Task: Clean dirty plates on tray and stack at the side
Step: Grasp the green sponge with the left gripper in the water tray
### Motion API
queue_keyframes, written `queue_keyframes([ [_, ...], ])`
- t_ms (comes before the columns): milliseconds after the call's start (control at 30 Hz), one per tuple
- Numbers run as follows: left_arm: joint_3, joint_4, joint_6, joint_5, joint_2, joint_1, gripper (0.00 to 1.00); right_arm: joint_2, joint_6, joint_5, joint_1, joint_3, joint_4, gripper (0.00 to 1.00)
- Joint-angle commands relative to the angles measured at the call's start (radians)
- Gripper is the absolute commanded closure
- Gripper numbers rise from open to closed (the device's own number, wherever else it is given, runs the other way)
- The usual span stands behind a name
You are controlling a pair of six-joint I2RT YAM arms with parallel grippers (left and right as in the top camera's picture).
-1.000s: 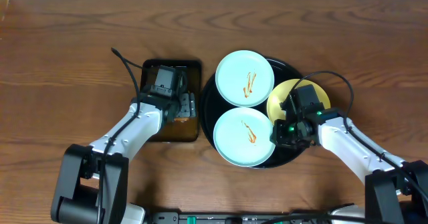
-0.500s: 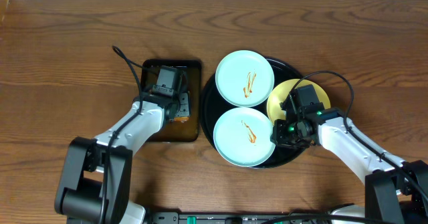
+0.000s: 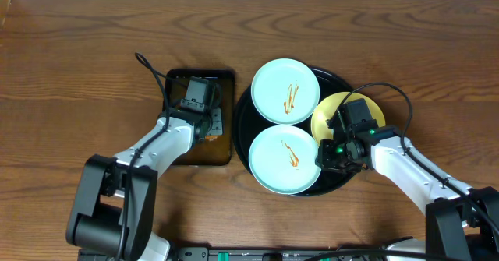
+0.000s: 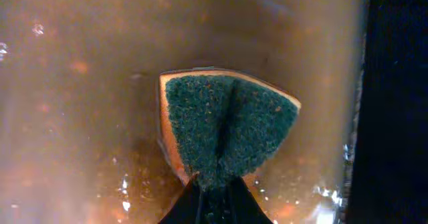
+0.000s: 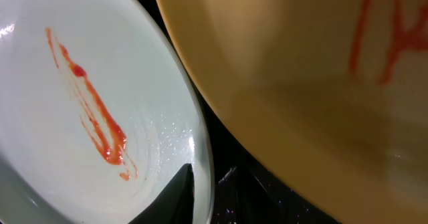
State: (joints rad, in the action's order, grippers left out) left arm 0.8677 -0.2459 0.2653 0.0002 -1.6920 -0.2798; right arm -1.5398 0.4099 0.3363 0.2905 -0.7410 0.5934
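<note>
Three plates lie on the round black tray (image 3: 242, 125): a mint one (image 3: 285, 90) at the back, a mint one (image 3: 282, 160) in front, both with orange streaks, and a yellow one (image 3: 334, 111) on the right, half hidden by my right arm. My right gripper (image 3: 323, 158) (image 5: 206, 184) is part open at the front mint plate's (image 5: 87, 117) right rim, one finger above, one below. The streaked yellow plate (image 5: 321, 83) overhangs beside it. My left gripper (image 3: 209, 127) (image 4: 214, 187) is in the pan, shut on a green-and-orange sponge (image 4: 227, 124), which folds between its tips.
The rectangular black pan (image 3: 183, 153) with brownish water sits left of the tray. Its dark right wall (image 4: 394, 103) runs close beside the sponge. Brown wooden table (image 3: 78, 74) surrounds everything, with bare wood left and right of the arms.
My left gripper has closed on the sponge in the pan, squeezing it into a fold. The right gripper and the plates have not moved.
</note>
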Motion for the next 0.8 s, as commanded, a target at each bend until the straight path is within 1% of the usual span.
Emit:
queue_keyframes([
  [0,0.021,0.009,-0.002,-0.017,0.064,0.002,0.93,-0.003,0.002,-0.006,0.009,0.006,0.001,0.80],
  [200,0.020,-0.003,-0.001,-0.016,0.117,0.002,0.93,-0.003,0.002,-0.007,0.009,0.006,0.000,0.81],
  [333,0.020,-0.029,-0.001,-0.016,0.116,0.002,0.92,-0.003,0.002,-0.006,0.009,0.006,0.000,0.86],
  [400,0.020,-0.038,-0.001,-0.016,0.116,0.002,0.93,-0.003,0.002,-0.007,0.009,0.006,-0.001,0.94],
  [467,0.020,-0.037,-0.001,-0.016,0.116,0.002,0.93,-0.003,0.002,-0.007,0.009,0.006,-0.003,0.99],
  [633,0.020,-0.023,-0.003,-0.016,0.119,0.002,0.93,-0.003,0.001,-0.007,0.009,0.006,-0.003,0.99],
  [767,0.020,0.053,-0.043,-0.016,0.145,0.003,0.93,-0.003,0.001,-0.007,0.009,0.006,-0.008,0.99],
])
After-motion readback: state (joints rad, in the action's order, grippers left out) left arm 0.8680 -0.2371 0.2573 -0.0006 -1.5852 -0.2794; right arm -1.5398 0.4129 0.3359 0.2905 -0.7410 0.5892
